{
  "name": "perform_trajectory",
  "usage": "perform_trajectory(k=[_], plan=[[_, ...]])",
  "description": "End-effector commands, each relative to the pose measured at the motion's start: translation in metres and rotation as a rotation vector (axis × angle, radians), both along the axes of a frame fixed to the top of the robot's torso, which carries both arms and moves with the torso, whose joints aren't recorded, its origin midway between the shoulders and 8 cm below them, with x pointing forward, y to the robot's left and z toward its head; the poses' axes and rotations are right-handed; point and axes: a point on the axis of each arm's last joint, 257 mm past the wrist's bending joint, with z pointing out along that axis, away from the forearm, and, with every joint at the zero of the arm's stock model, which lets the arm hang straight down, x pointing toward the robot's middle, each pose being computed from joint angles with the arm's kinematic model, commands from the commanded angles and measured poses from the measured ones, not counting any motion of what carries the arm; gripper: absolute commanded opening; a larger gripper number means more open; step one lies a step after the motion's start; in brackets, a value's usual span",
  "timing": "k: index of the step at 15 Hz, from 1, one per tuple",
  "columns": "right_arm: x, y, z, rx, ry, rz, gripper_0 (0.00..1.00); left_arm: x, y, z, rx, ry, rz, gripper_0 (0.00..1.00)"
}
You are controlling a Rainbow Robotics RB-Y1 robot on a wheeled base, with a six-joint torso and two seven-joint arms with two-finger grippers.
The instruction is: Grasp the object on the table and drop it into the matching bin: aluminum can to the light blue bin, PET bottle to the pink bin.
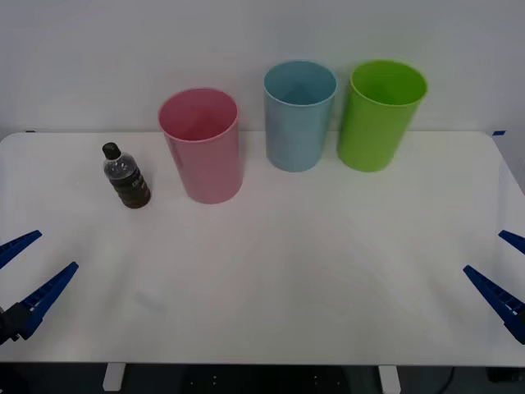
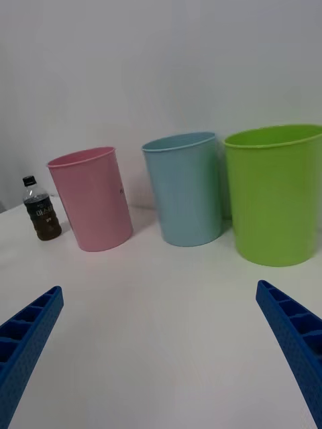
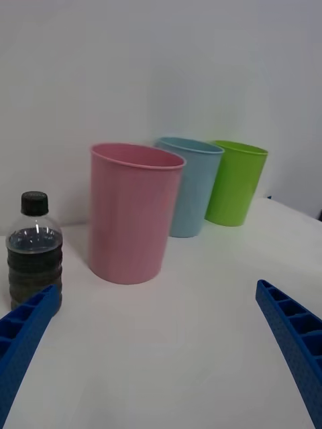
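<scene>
Small clear plastic bottle with black cap and dark lower body [image 1: 125, 176] stands upright on the white tabletop [image 1: 312, 263], far left, just left of the tall pink plastic bin [image 1: 202, 146]. Light blue bin [image 1: 299, 116] and lime green bin [image 1: 381, 115] sit further right. Left gripper [image 1: 25, 275] and right gripper [image 1: 502, 271] hover at the near corners, jaws spread wide, holding nothing.

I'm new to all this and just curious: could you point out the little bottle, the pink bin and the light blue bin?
PET bottle [image 1: 126, 177], front view, on its dark lower body.
Pink bin [image 1: 205, 160], front view, on its outer wall.
Light blue bin [image 1: 296, 131], front view, on its outer wall.
</scene>
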Motion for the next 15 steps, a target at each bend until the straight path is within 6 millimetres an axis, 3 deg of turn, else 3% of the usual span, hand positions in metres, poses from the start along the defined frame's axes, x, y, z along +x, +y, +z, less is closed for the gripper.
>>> perform_trajectory(k=[1,15], plan=[[0.0,0.0,0.0,0.0,0.0,0.0,1.0,0.012,0.005,-0.012,0.002,0.025,0.052,1.0],[0.0,0.0,0.0,0.0,0.0,0.0,1.0,0.078,0.022,-0.087,0.161,0.084,0.39,1.0]])
